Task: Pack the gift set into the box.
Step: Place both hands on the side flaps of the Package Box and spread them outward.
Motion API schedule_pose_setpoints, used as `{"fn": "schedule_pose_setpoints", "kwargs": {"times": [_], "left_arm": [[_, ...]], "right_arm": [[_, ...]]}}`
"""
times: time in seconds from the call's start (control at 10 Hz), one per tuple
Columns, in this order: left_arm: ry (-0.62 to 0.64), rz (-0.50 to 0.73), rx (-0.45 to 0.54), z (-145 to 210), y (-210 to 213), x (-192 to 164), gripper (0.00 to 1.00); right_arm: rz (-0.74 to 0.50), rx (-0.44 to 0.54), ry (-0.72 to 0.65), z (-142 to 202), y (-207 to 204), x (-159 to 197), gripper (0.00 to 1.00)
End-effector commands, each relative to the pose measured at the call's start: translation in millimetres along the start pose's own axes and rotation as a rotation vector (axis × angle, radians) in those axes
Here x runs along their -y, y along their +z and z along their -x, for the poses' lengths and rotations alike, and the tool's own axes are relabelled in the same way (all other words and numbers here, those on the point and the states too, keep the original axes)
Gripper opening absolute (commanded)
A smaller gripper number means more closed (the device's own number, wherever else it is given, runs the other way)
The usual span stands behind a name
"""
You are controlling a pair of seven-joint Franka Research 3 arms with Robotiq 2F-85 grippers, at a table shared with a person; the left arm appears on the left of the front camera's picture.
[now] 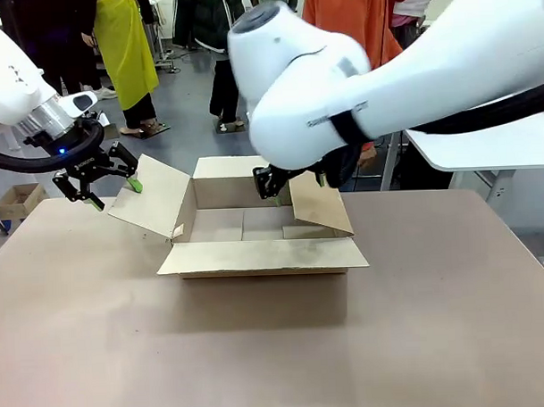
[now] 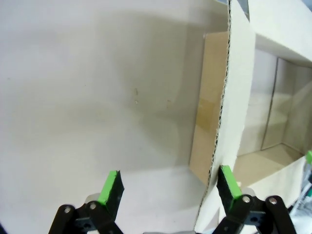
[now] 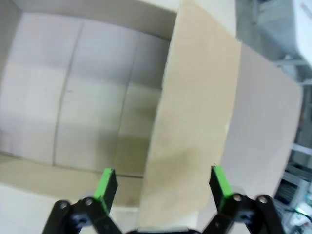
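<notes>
The box [image 1: 255, 231] stands open in the middle of the table with three flaps spread, the right flap leaning inward over the opening, and nothing inside. My left gripper [image 1: 115, 193] is open at the outer edge of the left flap [image 1: 155, 194]. In the left wrist view that flap's corrugated edge [image 2: 217, 146] runs up between the gripper's [image 2: 169, 185] green pads, close to the right one. My right gripper [image 1: 276, 187], largely hidden by its own arm, hovers over the right flap [image 1: 321, 206]. Its wrist view shows it [image 3: 162, 183] open, with the right flap [image 3: 195, 126] straddled between the pads. The gift set is out of view.
The brown table [image 1: 260, 365] has free room in front of the box and on both sides. A small brown carton [image 1: 17, 199] sits on the floor at far left. A white table [image 1: 485, 147] stands at right. People stand beyond the far edge.
</notes>
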State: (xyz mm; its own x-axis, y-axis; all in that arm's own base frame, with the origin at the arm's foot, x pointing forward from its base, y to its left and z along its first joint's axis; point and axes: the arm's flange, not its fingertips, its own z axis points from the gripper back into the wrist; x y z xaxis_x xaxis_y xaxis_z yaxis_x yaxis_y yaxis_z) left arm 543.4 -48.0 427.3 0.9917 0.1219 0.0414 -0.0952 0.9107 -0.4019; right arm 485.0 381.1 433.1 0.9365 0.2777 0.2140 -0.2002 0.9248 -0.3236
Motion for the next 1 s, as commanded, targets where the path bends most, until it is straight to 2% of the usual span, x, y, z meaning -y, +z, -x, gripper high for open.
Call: {"fn": "schedule_pose_setpoints", "kwargs": {"times": [0.0,0.1,0.2,0.4,0.8,0.9], "left_arm": [[0.010,-0.015,0.008,1,2,2,1.00],[0.010,-0.015,0.008,1,2,2,1.00],[0.010,-0.015,0.008,1,2,2,1.00],[0.010,-0.015,0.008,1,2,2,1.00],[0.010,-0.015,0.008,1,2,2,1.00],[0.010,-0.015,0.008,1,2,2,1.00]], "right_arm": [[0.129,0.012,-0.074,-19,-9,-30,1.00],[0.138,0.035,-0.068,-18,-20,-34,1.00],[0.205,0.048,-0.103,-16,-28,-28,1.00],[0.303,0.021,-0.163,-11,-39,-7,1.00],[0.271,0.036,-0.300,-5,-24,48,1.00],[0.224,0.047,-0.333,-3,-15,64,1.00]]}}
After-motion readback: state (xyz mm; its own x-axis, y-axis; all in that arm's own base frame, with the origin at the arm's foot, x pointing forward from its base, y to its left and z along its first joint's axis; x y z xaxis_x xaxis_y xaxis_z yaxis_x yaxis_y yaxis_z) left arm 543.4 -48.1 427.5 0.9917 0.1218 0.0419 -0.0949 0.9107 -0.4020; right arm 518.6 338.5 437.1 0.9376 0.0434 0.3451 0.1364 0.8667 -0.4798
